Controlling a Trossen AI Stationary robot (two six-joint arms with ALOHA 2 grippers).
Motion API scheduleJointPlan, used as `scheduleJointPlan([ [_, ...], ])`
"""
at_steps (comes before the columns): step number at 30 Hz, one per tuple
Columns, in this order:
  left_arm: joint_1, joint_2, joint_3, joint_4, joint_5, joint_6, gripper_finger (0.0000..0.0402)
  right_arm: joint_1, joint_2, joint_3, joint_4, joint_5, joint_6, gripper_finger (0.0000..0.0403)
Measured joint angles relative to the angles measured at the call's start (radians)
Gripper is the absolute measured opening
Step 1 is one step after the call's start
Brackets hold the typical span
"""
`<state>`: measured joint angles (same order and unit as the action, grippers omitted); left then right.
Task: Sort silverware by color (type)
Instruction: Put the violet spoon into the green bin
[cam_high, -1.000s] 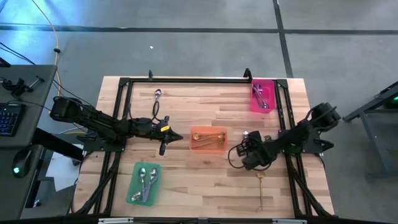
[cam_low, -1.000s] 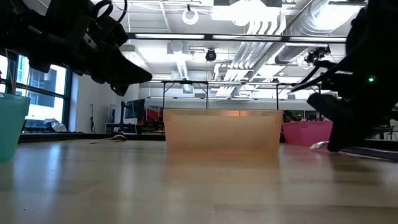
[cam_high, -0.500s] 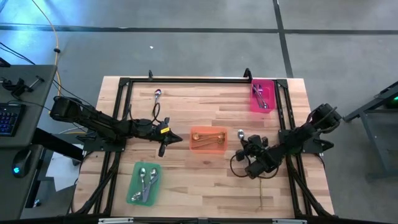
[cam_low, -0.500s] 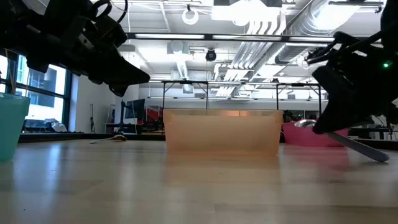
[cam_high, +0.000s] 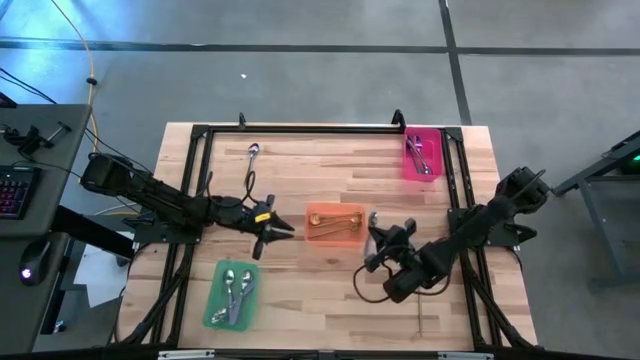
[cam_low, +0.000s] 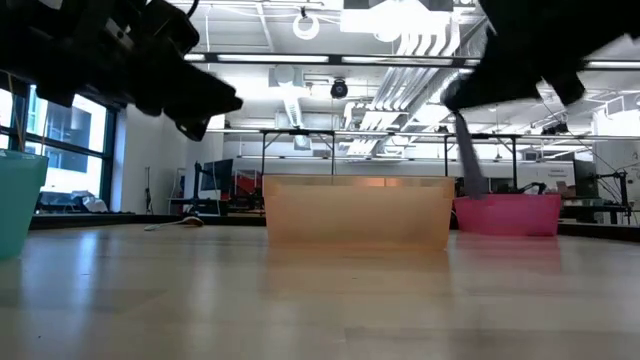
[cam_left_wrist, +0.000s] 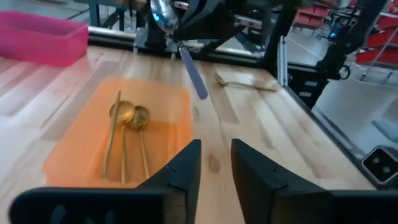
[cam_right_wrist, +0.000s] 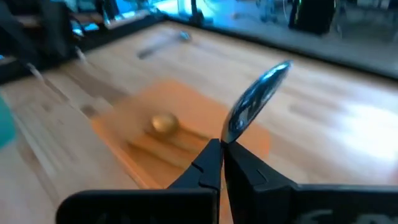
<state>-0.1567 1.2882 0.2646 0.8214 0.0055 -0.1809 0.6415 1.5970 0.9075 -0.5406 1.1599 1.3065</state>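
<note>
Right gripper (cam_right_wrist: 221, 149): fingers pinched on a smooth silver spoon (cam_right_wrist: 255, 99), raised beside the orange tray (cam_high: 335, 226).
Left gripper (cam_left_wrist: 214, 158): fingers spread, nothing between them.
Orange tray: translucent plastic (three slim gold spoons (cam_left_wrist: 127, 127) inside).
Wooden table (cam_high: 330, 290): pale planks.
Gold piece (cam_high: 421, 318): partly hidden behind the right arm.

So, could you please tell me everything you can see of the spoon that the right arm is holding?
The spoon looks like plain, shiny silver metal, with an oval bowl and a slim flat handle. The right gripper is shut on its handle, fingers pinched together just below the bowl. It is lifted clear of the table, tilted, beside the orange tray. Nothing but the fingers touches it. From the left wrist, the handle slants down below the bowl.
</note>
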Motion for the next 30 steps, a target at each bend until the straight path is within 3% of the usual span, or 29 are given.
scheduleJointPlan([
  [6, -0.027, 0.015, 0.065, 0.001, -0.049, 0.0, 0.0119, 0.0, -0.001, 0.138, 0.03, 0.109, -0.23, 0.0001],
  [10, -0.035, 0.081, 0.137, -0.002, -0.046, 0.0, 0.0128, -0.011, -0.002, 0.176, 0.147, 0.123, -0.423, 0.0],
  [16, -0.035, 0.244, 0.28, 0.0, -0.041, 0.021, 0.0128, -0.037, 0.006, 0.177, 0.366, 0.109, -0.668, 0.0],
  [21, -0.033, 0.352, 0.358, 0.111, 0.064, 0.029, 0.0143, -0.041, 0.019, 0.178, 0.513, 0.057, -0.804, 0.0],
  [30, 0.009, 0.388, 0.402, 0.194, 0.121, 0.026, 0.0184, -0.027, 0.027, 0.178, 0.686, -0.02, -0.988, 0.0],
])
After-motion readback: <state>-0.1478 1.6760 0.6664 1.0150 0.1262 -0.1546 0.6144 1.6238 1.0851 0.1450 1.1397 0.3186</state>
